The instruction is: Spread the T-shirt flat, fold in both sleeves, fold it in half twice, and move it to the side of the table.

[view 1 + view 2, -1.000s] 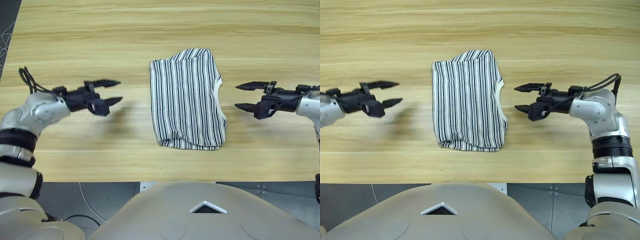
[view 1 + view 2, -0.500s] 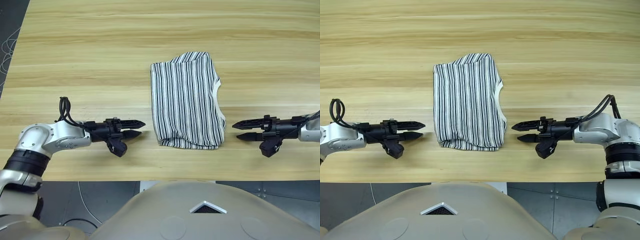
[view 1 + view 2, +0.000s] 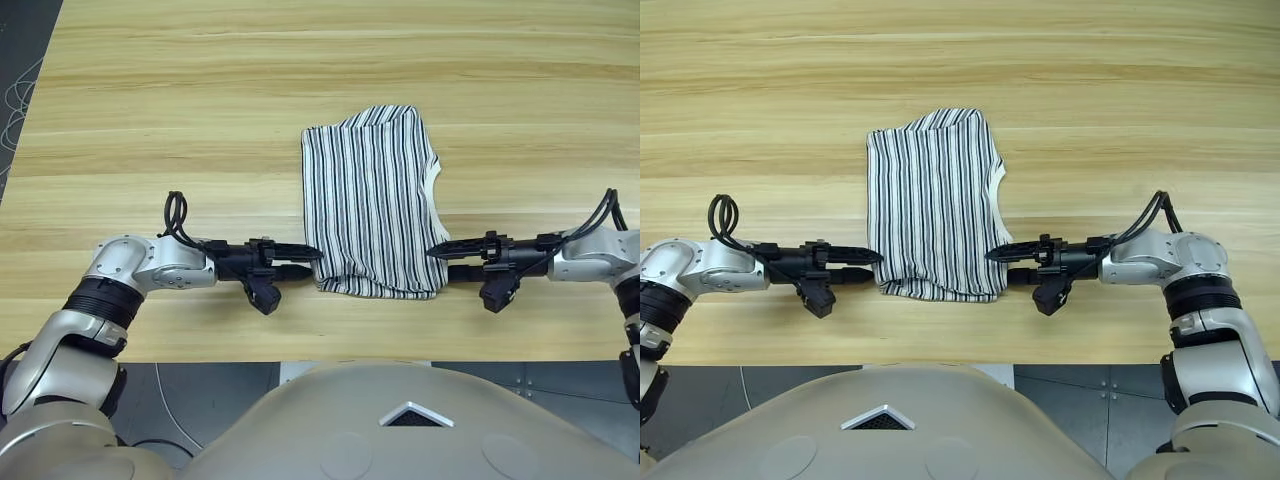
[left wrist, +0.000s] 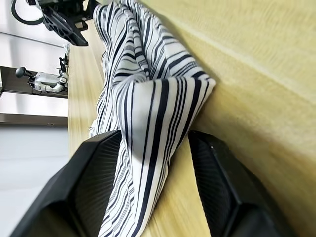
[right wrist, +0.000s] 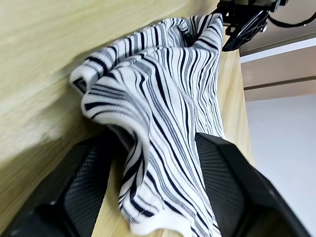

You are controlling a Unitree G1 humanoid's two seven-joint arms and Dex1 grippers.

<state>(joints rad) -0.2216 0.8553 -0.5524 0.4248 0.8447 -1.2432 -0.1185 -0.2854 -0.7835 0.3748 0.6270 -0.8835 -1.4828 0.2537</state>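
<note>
Left gripper [image 3: 315, 261] lies low on the light wood-grain counter [image 3: 200, 120], jaws parted around the near left corner of the folded black-and-white striped cotton T-shirt [image 3: 372, 200], cloth not pinched. Right gripper [image 3: 438, 262] likewise spread around the near right corner. Shirt sits mid-counter as a narrow block. Likely light and limp, with layers that slip, so pinch through every layer at both corners

Bright, diffuse overhead light; soft thin shadow beside T-shirt [image 3: 370, 200] (mild sheen on table [image 3: 300, 60]).
</note>
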